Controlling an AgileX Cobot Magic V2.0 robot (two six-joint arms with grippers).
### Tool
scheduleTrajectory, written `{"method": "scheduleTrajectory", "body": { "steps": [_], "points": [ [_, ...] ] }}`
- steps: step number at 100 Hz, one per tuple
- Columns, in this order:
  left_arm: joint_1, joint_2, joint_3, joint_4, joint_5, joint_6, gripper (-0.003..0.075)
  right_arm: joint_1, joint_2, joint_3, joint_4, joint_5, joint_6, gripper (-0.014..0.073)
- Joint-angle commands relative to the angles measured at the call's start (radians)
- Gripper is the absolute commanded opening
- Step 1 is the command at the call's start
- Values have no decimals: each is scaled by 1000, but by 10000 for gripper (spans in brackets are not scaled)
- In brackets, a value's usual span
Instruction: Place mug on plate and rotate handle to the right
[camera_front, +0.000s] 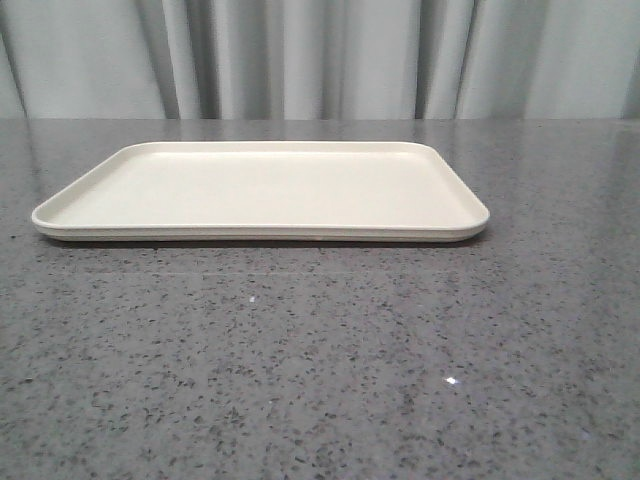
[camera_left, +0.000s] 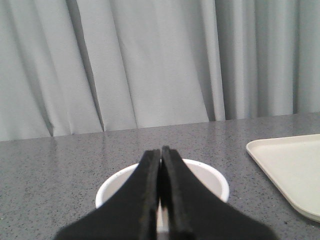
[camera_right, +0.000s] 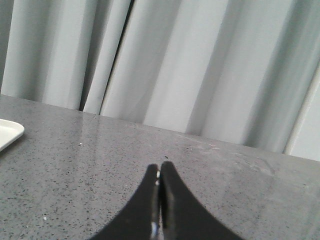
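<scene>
My left pincer (camera_left: 161, 152) closed, empty, level above mug (camera_left: 210, 180).
Mug upright, handle unseen; plate (camera_front: 260, 190) long axis left-right; right pincer (camera_right: 159, 168) closed, empty.

The large flat cream-coloured rectangular plate (camera_front: 260, 190), with rounded corners and a low raised rim, lies level on the speckled grey table with nothing on it. The white round mug (camera_left: 207, 177) stands upright on the table, apart from the plate's corner; only its open rim shows, its handle hidden.
</scene>
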Motion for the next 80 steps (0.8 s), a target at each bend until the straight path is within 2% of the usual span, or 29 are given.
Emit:
{"method": "scheduleTrajectory", "body": {
  "steps": [1,80],
  "points": [
    [2,-29,9,-2,-81,-4,-20,-7,-21,0,-5,-87,-9,-62],
    [2,-29,9,-2,-89,-4,-20,-7,-21,0,-5,-111,-9,-62]
  ]
}}
